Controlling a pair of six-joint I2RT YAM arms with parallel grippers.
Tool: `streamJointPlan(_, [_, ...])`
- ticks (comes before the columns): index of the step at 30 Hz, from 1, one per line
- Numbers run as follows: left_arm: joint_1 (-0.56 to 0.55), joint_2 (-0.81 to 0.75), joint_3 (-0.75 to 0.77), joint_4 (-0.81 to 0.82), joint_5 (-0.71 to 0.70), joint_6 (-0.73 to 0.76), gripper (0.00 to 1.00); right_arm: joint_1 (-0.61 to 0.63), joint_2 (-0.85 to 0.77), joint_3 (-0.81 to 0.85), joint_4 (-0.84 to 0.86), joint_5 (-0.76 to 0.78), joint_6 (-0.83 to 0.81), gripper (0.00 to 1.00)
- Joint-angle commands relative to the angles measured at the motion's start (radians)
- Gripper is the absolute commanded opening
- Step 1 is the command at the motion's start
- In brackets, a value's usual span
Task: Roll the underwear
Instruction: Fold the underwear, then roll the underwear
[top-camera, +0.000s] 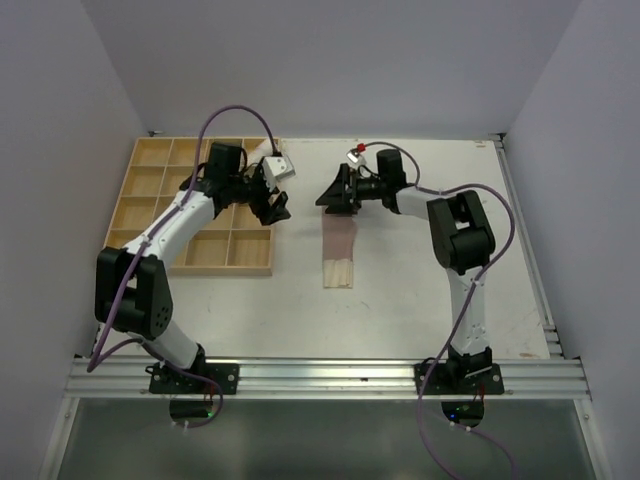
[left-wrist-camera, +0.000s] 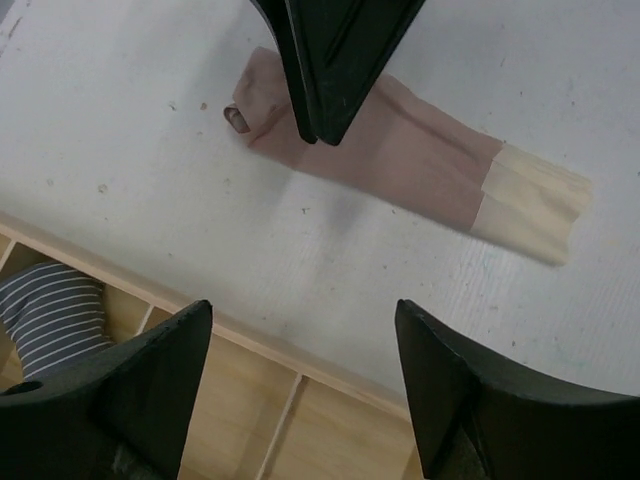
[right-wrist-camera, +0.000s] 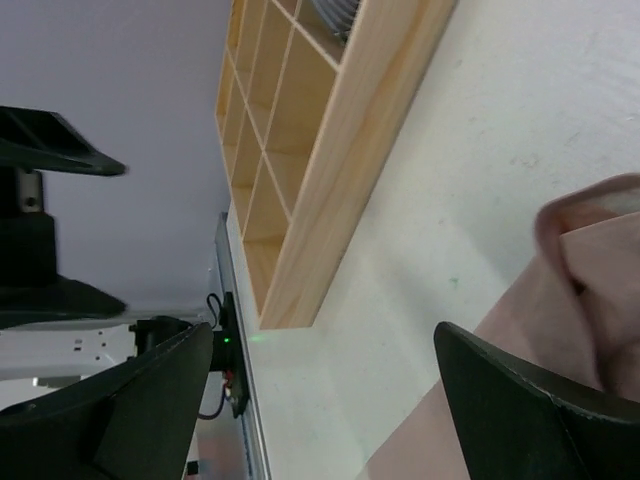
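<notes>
Underwear (left-wrist-camera: 400, 160) beside tray (left-wrist-camera: 250, 345) with striped cloth (left-wrist-camera: 50, 320)

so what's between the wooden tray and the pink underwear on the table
Nothing: just a bare strip of white table separates the wooden tray from the pink underwear, plain in the top view and the left wrist view.

A bare strip of worktop (top-camera: 300, 255) runs between the wooden divider tray (top-camera: 215, 270) and the flat beige-pink underwear (top-camera: 340, 245), leaving room for a tool to pass. At its far end the left tool (top-camera: 272, 205) hangs over the tray's right edge, near the right tool (top-camera: 338, 195) at the garment's far end. Right of the garment, bare surface reaches the right arm's elbow (top-camera: 460, 235). Toward the front it reaches the aluminium rail (top-camera: 330, 375). Walls (top-camera: 60, 150) enclose three sides.
</notes>
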Motion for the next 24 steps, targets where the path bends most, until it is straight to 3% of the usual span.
streamJointPlan(1, [-0.080,-0.073,-0.089,-0.031,0.018,0.249,0.76,0.006,-0.227,-0.062,-0.133,-0.008,-0.087,0.94])
streamJointPlan(5, [-0.200,-0.118,-0.204,0.021,-0.018,0.374,0.69,0.012,-0.333,-0.216,-0.356,-0.014,-0.253,0.79])
streamJointPlan(11, [-0.352,-0.110,-0.332,0.150,-0.016,0.468,0.61,0.017,-0.318,-0.336,-0.493,-0.004,-0.388,0.53])
streamJointPlan(19, [-0.478,0.017,-0.315,0.191,-0.033,0.538,0.53,0.015,-0.154,-0.310,-0.508,0.062,-0.445,0.39])
streamJointPlan(24, [-0.516,0.086,-0.287,0.173,-0.077,0.569,0.42,0.017,-0.121,-0.317,-0.513,0.050,-0.433,0.34])
